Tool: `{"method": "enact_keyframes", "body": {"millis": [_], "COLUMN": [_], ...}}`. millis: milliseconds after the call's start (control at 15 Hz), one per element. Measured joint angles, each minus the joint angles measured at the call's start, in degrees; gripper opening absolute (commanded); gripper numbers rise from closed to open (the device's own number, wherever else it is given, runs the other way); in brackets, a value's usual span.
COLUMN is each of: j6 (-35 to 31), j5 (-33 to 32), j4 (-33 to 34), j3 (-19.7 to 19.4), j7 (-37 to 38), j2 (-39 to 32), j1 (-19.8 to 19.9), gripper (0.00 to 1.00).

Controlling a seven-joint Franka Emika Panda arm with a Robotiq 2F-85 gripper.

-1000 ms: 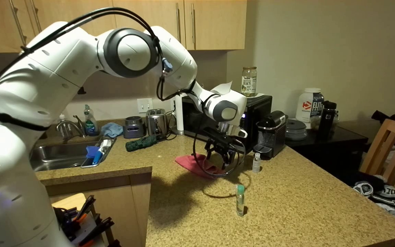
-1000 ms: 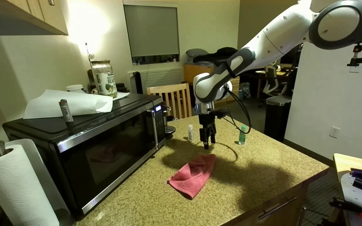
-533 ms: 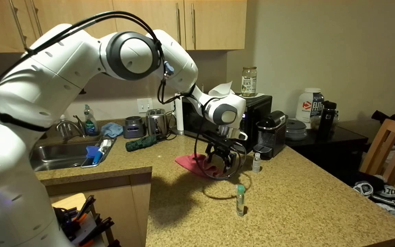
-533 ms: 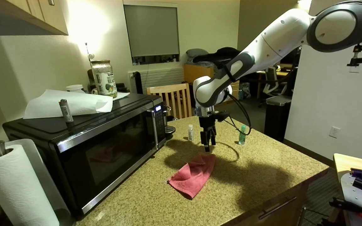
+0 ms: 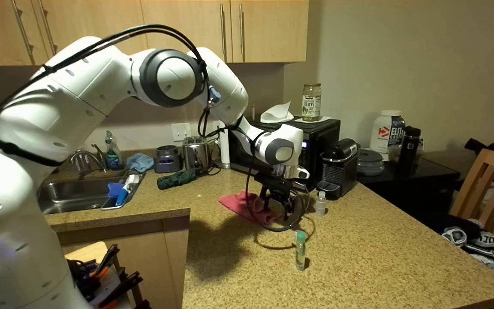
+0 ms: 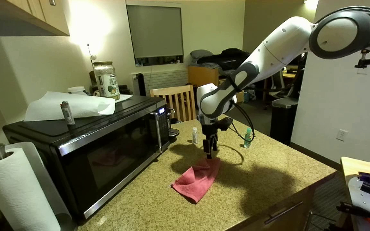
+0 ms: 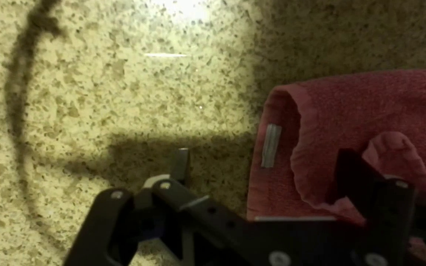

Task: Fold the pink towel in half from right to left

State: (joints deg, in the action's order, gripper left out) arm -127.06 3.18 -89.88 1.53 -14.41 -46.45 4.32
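Pink towel (image 6: 201, 180) needs its fold, and the present step looks like lining up the grasp; next the hand (image 7: 263, 159) should sink a little, pinch an edge and carry it across. The towel lies rumpled on the countertop (image 6: 133, 205), one end just beneath the hand, which is spread wide and grips nothing; whether they touch, I cannot tell.

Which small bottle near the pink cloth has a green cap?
The slim bottle farther from the black coffee machine; the nearer bottle has a white cap.
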Motion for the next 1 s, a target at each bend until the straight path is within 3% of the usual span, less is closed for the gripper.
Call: {"method": "enact_keyframes", "body": {"millis": [1000], "j6": [-0.65], "j5": [0.03], "j4": [-0.89], "j3": [0.02], "j7": [0.75], "j2": [-0.31], "j1": [-0.02], "gripper": [1.00]}}
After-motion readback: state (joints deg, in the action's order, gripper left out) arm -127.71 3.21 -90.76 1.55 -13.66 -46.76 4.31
